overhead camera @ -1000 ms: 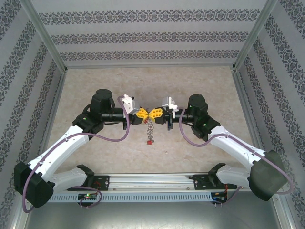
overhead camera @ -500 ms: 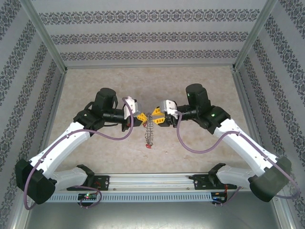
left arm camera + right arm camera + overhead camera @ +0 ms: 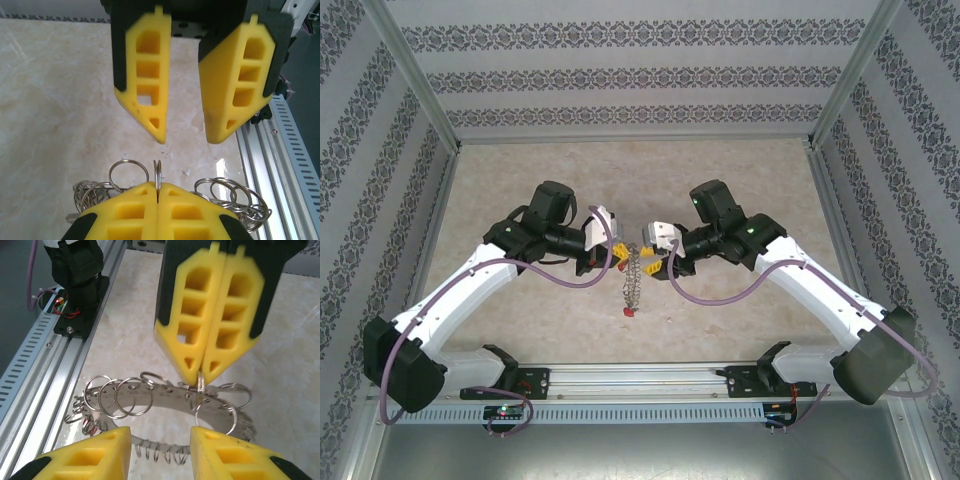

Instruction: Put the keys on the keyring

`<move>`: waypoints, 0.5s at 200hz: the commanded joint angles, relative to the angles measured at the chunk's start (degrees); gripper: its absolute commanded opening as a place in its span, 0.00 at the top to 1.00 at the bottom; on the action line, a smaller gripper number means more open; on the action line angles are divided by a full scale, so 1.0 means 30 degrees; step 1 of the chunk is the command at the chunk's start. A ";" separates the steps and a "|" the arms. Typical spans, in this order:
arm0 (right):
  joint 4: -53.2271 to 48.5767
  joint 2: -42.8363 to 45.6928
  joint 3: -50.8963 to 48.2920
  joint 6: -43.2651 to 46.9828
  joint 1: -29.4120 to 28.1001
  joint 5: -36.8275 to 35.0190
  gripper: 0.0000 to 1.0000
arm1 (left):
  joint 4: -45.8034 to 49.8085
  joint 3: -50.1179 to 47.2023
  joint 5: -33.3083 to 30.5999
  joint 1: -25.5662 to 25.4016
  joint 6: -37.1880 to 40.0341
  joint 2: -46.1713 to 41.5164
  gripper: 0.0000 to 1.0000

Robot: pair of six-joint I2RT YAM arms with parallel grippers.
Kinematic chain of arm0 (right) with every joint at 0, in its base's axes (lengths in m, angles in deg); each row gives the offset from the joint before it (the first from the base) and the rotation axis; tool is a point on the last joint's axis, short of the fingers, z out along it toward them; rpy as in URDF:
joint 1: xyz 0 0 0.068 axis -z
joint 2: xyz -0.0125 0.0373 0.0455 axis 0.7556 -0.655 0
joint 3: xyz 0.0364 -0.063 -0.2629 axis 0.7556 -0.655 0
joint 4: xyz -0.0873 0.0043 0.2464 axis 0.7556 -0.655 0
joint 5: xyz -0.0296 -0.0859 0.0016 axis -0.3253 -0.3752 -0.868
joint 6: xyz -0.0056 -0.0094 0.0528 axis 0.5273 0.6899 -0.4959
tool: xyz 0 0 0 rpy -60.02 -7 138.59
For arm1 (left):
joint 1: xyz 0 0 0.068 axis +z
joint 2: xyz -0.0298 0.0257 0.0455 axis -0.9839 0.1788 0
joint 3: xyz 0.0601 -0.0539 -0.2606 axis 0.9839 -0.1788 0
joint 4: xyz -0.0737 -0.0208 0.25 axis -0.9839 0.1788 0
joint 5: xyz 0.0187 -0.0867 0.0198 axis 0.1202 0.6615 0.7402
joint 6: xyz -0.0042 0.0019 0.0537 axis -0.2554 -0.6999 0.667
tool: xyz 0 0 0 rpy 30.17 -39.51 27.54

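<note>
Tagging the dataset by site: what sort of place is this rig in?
Likely a lab data-collection booth, not a home: patterned wall panels on aluminium posts, a marble-look tabletop, left arm and right arm bolted to an aluminium rail.

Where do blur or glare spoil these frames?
Right wrist view: the shut yellow left tool looks smeared at its edges, while the silvery scalloped metal keyring is crisp. Left wrist view: a white glare patch on the beige marbled table. Top view: even light, no hard shadows.
</note>
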State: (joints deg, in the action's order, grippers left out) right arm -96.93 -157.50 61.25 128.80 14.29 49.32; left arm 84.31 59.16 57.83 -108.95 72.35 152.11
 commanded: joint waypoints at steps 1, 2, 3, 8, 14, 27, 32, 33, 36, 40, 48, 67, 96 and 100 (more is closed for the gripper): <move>0.0391 -0.0178 0.0681 -0.0328 -0.0240 -0.0186 0.64 | 0.0472 0.0723 0.0882 -0.0148 0.0750 0.0101 1.00; 0.0408 -0.0181 0.0671 -0.0331 -0.0240 -0.0186 0.64 | 0.0462 0.0719 0.0887 -0.0135 0.0755 0.0116 1.00; 0.0431 -0.0197 0.0666 -0.0333 -0.0241 -0.0171 0.64 | 0.0443 0.0731 0.0904 -0.0128 0.0758 0.0123 1.00; 0.0572 -0.0238 0.0661 -0.0439 -0.0269 -0.0148 0.64 | 0.0360 0.0741 0.0948 -0.0165 0.0701 0.0179 1.00; 0.0772 -0.0285 0.0632 -0.0551 -0.0292 -0.0058 0.65 | 0.0256 0.0744 0.1047 -0.0174 0.0608 0.0224 1.00; 0.1132 -0.0414 0.0631 -0.0729 -0.0372 0.0071 0.66 | -0.0063 0.0773 0.1265 -0.0187 0.0433 0.0316 1.00; 0.1260 -0.0495 0.0631 -0.0814 -0.0400 0.0070 0.66 | -0.0178 0.0745 0.1340 -0.0197 0.0342 0.0334 1.00; 0.1282 -0.0515 0.0631 -0.0823 -0.0393 0.0074 0.66 | -0.0229 0.0730 0.1365 -0.0203 0.0317 0.0334 1.00; 0.1327 -0.0573 0.0657 -0.0831 -0.0428 0.0063 0.66 | -0.0321 0.0742 0.1437 -0.0208 0.0273 0.0335 1.00; 0.1375 -0.0629 0.0660 -0.0823 -0.0470 0.0028 0.66 | -0.0441 0.0760 0.1502 -0.0216 0.0226 0.0362 1.00; 0.1491 -0.0750 0.0689 -0.0893 -0.0546 -0.0077 0.66 | -0.0589 0.0746 0.1635 -0.0245 0.0175 0.0408 1.00; 0.1850 -0.0966 0.0719 -0.1091 -0.0679 -0.0159 0.67 | -0.0632 0.0802 0.1697 -0.0371 0.0229 0.0636 1.00; 0.2085 -0.1183 0.0802 -0.1295 -0.0739 0.0148 0.77 | -0.0422 0.0919 0.1807 -0.0454 0.0412 0.0899 1.00; 0.2067 -0.1192 0.0827 -0.1282 -0.0711 0.0205 0.78 | -0.0459 0.0925 0.1785 -0.0453 0.0394 0.0916 1.00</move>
State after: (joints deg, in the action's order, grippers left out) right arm -92.08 -160.45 61.80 125.63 12.81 48.73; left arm 84.64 59.58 60.13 -109.74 72.43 154.56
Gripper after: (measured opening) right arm 0.259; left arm 0.059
